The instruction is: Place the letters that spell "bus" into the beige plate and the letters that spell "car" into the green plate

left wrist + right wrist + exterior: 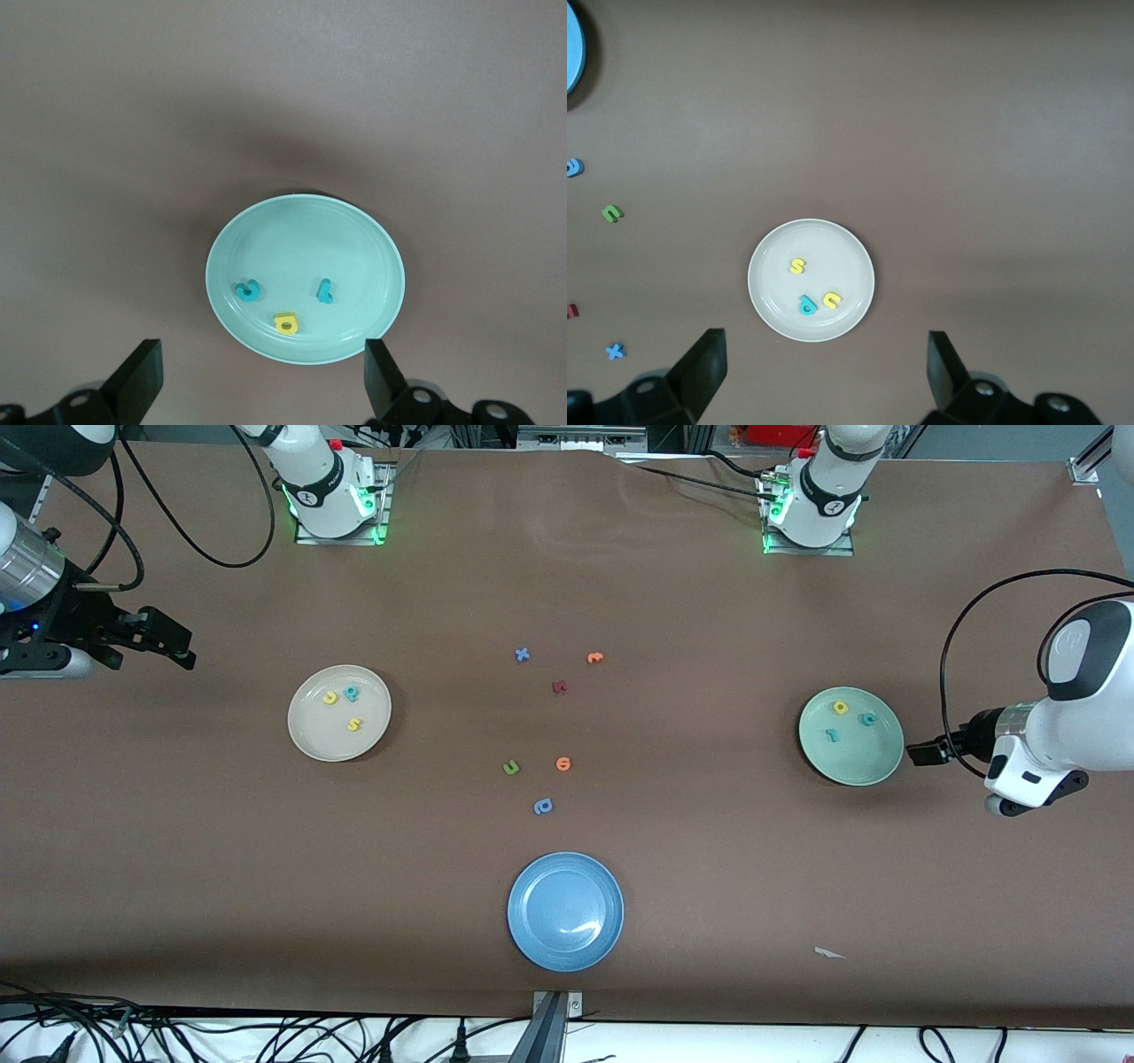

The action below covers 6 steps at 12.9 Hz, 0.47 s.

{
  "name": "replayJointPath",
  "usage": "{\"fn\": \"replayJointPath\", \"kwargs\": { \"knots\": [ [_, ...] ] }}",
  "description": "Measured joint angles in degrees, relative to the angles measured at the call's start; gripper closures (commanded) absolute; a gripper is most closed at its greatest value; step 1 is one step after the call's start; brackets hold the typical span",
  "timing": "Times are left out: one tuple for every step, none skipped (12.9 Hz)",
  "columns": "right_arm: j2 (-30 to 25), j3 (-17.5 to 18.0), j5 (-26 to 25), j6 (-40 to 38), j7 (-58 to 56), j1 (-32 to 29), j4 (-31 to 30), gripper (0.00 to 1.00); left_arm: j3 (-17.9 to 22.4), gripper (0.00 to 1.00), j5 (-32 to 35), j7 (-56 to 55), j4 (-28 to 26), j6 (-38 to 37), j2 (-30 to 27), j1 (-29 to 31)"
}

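The beige plate [310, 735] toward the right arm's end holds a yellow u [330, 698], a teal b [352, 692] and a yellow s [353, 724]. My right gripper [182, 646] hovers open and empty beside it, off the plate; its wrist view shows the beige plate [833, 243] beneath. The green plate [864, 762] toward the left arm's end carries a yellow a [840, 708], a teal c [868, 719] and a teal r [831, 735]. My left gripper [921, 753] hangs open and empty next to that green plate [306, 230].
Loose letters lie mid-table: a blue x [522, 654], an orange one [594, 658], a dark red one [559, 687], a green u [511, 767], another orange [563, 763] and a periwinkle one [543, 806]. A blue plate [532, 886] sits nearer the camera, a white scrap [828, 953] beside it.
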Motion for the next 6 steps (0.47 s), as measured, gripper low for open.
{"fn": "replayJointPath", "kwargs": {
  "knots": [
    [0.00, 0.00, 0.00, -0.01, 0.00, 0.00, 0.00, 0.00, 0.03, 0.00, 0.00, 0.01, 0.00, 0.00, 0.00, 0.03],
    [0.00, 0.00, 0.00, -0.01, 0.00, 0.00, 0.00, 0.00, 0.06, 0.00, 0.00, 0.02, 0.08, 0.00, 0.01, 0.05],
    [0.00, 0.00, 0.00, -0.05, 0.00, 0.01, 0.00, 0.00, 0.07, 0.00, 0.00, 0.02, 0.38, 0.00, 0.01, 0.07],
    [0.00, 0.00, 0.00, -0.12, 0.00, 0.01, 0.00, 0.00, 0.07, 0.00, 0.00, 0.03, 0.73, 0.00, 0.01, 0.09],
    [0.00, 0.00, 0.00, -0.18, 0.00, 0.02, 0.00, 0.00, 0.08, 0.00, 0.00, 0.04, 0.99, 0.00, 0.01, 0.10],
    [0.00, 0.00, 0.00, -0.20, 0.00, 0.02, 0.00, 0.00, 0.10, 0.00, 0.00, 0.05, 1.09, 0.00, 0.01, 0.10]
  ]
}}
